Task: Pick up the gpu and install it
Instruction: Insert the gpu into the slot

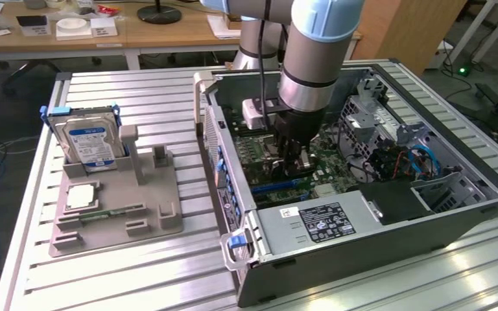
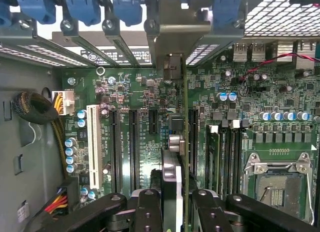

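Note:
My gripper (image 1: 290,159) is down inside the open computer case (image 1: 456,214), just above the green motherboard (image 1: 271,165). In the wrist view, the gripper (image 2: 176,212) is shut on the gpu (image 2: 170,172), a slim card seen edge-on between the two black fingers (image 2: 149,212). The card's metal end bracket (image 2: 172,41) reaches the rear slot openings of the case. The card stands upright over the motherboard (image 2: 150,91), between the black expansion slots (image 2: 134,147). Whether its edge sits in a slot is hidden.
A grey fixture (image 1: 115,207) on the exterior view's left carries a hard drive (image 1: 89,142) and a memory stick (image 1: 111,212). The power supply (image 1: 318,223) fills the case's near end. Blue slot clips (image 2: 125,6), a cable bundle (image 2: 35,106) and the CPU socket (image 2: 280,177) surround the card.

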You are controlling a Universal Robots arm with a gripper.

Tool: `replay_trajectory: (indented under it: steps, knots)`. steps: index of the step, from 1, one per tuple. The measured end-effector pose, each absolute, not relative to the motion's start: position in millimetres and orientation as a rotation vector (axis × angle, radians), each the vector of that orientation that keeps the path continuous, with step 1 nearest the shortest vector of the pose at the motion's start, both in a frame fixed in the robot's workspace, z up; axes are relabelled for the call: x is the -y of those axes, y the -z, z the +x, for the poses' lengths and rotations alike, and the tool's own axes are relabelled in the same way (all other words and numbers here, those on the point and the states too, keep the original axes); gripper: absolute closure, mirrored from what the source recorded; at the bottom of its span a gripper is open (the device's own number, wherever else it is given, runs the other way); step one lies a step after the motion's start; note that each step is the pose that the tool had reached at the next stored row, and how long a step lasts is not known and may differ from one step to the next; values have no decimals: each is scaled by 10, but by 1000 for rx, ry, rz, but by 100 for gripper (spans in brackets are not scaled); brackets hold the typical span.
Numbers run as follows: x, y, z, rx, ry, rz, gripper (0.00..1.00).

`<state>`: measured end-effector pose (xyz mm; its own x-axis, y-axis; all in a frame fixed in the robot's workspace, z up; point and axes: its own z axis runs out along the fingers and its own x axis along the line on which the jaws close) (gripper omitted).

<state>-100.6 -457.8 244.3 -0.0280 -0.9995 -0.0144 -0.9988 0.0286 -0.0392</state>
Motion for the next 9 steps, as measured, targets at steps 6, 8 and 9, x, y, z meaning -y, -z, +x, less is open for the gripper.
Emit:
replay_trajectory:
  steps: [6, 8, 9]
  knots:
    - [4578, -2419, -1017, -2225, 28, -2164, 72]
    - [4578, -2410, -1019, -2225, 28, -2164, 72]
    - [4579, -2407, -1020, -2226, 28, -2164, 72]
